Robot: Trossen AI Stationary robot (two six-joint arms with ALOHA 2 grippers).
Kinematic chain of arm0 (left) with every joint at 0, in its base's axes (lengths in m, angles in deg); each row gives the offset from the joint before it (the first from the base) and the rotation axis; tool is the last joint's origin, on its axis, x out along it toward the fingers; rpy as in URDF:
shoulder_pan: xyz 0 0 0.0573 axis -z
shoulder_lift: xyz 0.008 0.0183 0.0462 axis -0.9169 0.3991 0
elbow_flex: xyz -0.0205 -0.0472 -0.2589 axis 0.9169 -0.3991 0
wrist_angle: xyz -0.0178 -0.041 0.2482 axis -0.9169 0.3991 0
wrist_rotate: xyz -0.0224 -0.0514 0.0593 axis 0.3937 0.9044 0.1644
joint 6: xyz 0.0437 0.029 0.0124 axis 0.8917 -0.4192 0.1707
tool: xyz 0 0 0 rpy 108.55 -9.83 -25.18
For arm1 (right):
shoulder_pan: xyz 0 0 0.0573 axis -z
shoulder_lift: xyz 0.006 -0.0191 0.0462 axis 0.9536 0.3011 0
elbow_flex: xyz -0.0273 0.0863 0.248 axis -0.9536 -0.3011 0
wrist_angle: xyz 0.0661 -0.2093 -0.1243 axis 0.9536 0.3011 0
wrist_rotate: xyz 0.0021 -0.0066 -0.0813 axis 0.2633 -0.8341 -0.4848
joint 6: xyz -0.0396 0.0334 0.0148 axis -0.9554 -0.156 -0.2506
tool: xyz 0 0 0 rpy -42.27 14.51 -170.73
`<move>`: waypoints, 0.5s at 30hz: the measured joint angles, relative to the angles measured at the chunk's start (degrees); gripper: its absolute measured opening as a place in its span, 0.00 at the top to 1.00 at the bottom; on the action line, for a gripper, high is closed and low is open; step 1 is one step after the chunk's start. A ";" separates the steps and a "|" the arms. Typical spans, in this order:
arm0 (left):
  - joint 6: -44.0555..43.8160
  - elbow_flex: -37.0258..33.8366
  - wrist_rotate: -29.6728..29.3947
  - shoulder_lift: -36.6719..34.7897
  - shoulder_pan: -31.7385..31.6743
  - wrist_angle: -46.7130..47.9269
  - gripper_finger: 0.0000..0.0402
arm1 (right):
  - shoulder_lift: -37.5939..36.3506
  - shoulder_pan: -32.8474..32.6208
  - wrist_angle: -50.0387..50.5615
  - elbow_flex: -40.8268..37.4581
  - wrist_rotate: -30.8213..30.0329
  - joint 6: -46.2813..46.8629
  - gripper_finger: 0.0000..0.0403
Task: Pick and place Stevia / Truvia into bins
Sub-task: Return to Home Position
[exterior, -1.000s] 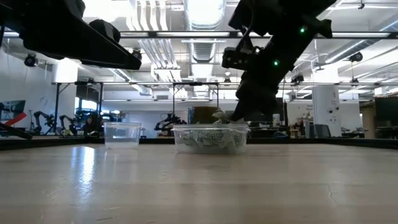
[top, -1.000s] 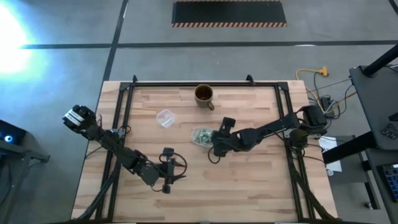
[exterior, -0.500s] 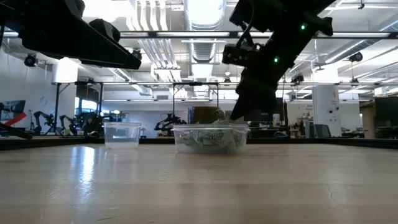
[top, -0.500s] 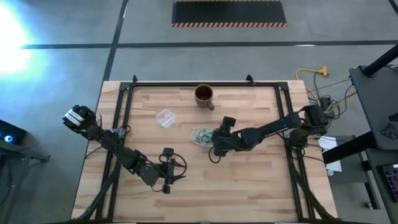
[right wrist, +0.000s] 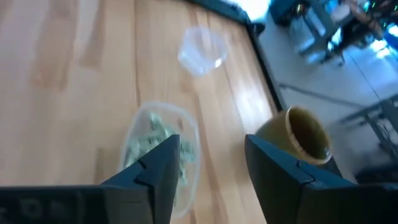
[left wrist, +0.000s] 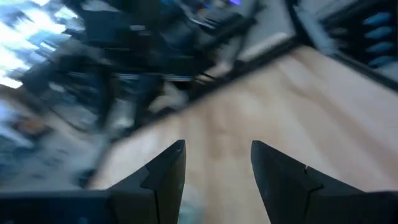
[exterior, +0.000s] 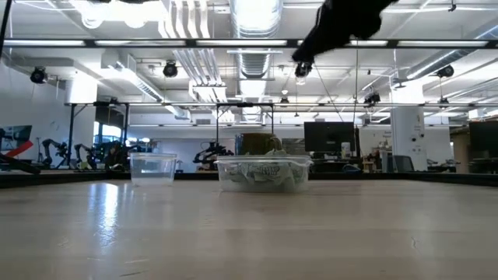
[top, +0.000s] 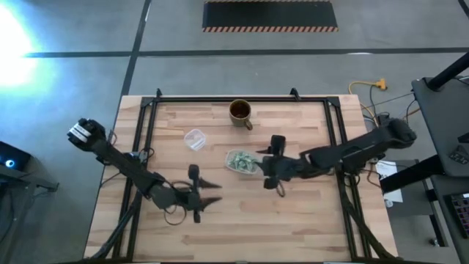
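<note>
Right gripper (top: 261, 163), spread and empty, has backed off from above the clear tub (top: 239, 162) of Stevia sachets (right wrist: 152, 140) to its 3 o'clock; left gripper (top: 214, 193), spread, now points 3 o'clock.

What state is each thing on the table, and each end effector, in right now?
clear tub: upright, partly filled.
Stevia sachets: piled inside the clear tub.
round cup: upright, empty.
brown mug: upright, contents unclear.
left end effector: open, empty, away from the clear tub.
right end effector: open, empty, raised beside the clear tub.
</note>
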State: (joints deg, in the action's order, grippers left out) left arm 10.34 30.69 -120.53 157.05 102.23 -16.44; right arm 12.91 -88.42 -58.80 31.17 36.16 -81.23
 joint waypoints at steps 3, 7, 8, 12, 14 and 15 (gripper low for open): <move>7.37 -0.39 -5.73 -2.31 -1.84 -5.24 0.59 | -4.28 -1.54 -0.14 -0.28 0.06 -0.33 0.58; 17.56 -2.09 -9.34 -4.36 -4.89 -11.36 0.59 | -9.40 -3.46 -0.17 -1.34 0.13 -1.09 0.59; 19.00 -2.37 -9.09 -4.85 -5.92 -13.02 0.59 | -10.51 -3.83 -0.51 -1.78 0.15 -1.40 0.59; 19.92 -4.02 -1.77 -7.00 -11.11 -17.51 0.59 | -15.44 -4.35 -4.32 -5.35 0.32 -3.40 0.59; 18.16 -5.53 7.16 -8.62 -14.28 -18.26 0.59 | -18.02 -4.31 -6.96 -7.79 1.10 -4.42 0.59; 16.65 -6.12 11.43 -9.43 -16.14 -18.51 0.59 | -19.49 -4.28 -8.38 -9.26 2.56 -4.99 0.59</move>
State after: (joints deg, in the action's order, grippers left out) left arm 26.99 24.57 -109.10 147.62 86.09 -34.95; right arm -6.59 -92.70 -67.18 21.91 38.72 -86.23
